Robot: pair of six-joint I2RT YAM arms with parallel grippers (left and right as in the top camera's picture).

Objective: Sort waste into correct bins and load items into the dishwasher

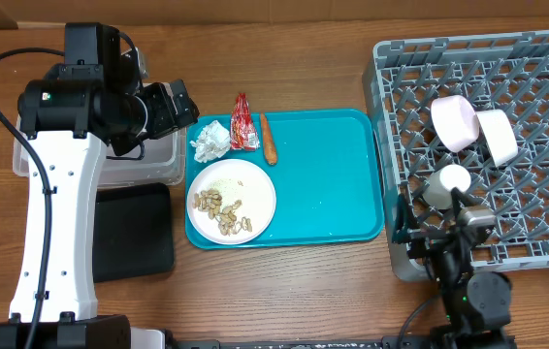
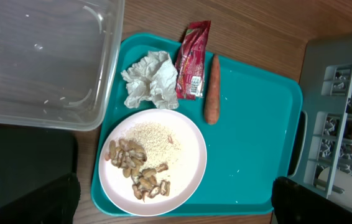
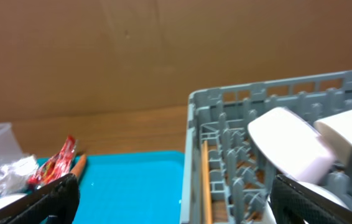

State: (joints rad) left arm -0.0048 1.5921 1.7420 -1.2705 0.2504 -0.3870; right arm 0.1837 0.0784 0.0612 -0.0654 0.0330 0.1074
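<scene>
Waste: the paper ball (image 1: 209,142), red wrapper (image 1: 243,123) and orange-brown stick (image 1: 269,141) lie close together at the far left of the teal tray (image 1: 333,184). The peanut shells (image 1: 224,211) and crumbs sit on the white plate (image 1: 255,179) on the same tray, so none of it is sorted yet.
Bins: the clear tub (image 1: 153,160) and black tray (image 1: 134,233) stand just left of the teal tray, close to the waste. Both look empty.
Items loaded: the pink bowl (image 1: 455,123), white bowl (image 1: 497,136) and cup (image 1: 446,184) rest tilted among the pegs of the dish rack (image 1: 536,68). A chopstick (image 3: 205,180) lies inside its left wall.
Item left: the plate probably has to be emptied before racking.
Left gripper (image 1: 179,107): wide open and holding nothing, it hovers over the tub's edge beside the paper ball, well placed to reach the waste.
Right gripper (image 1: 439,225): jaws spread and empty, at the rack's near-left corner just beside the cup.
Counter (image 1: 284,58): wooden, carrying the trays, tub and rack.
</scene>
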